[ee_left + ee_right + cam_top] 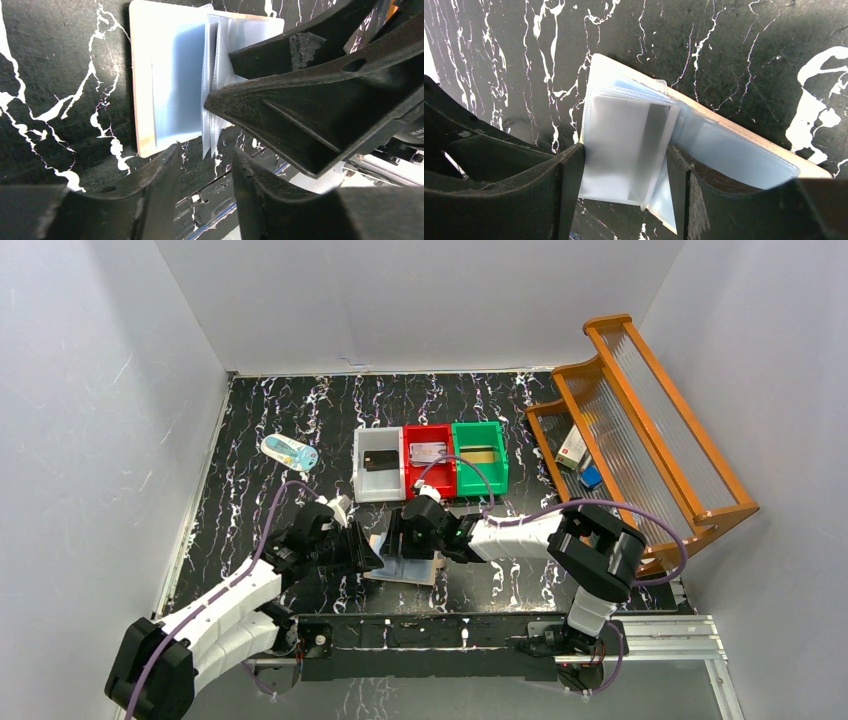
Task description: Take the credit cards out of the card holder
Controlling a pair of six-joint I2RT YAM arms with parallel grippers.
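The beige card holder [408,568] lies open on the black marbled table, its pale blue sleeves fanned up [170,85] [624,145]. I see no card in the sleeves that show. A black card [378,461] lies in the white bin, a silvery card [428,452] in the red bin and a gold card [480,454] in the green bin. My left gripper [366,552] [205,167] is closing on the raised sleeves at the holder's left edge. My right gripper [415,537] [625,172] is open, its fingers astride the raised sleeves.
The white bin [360,472], red bin [446,476] and green bin [502,472] stand in a row just behind the holder. A wooden rack [640,430] with small boxes stands at the right. A blue-and-white blister pack lies at the back left.
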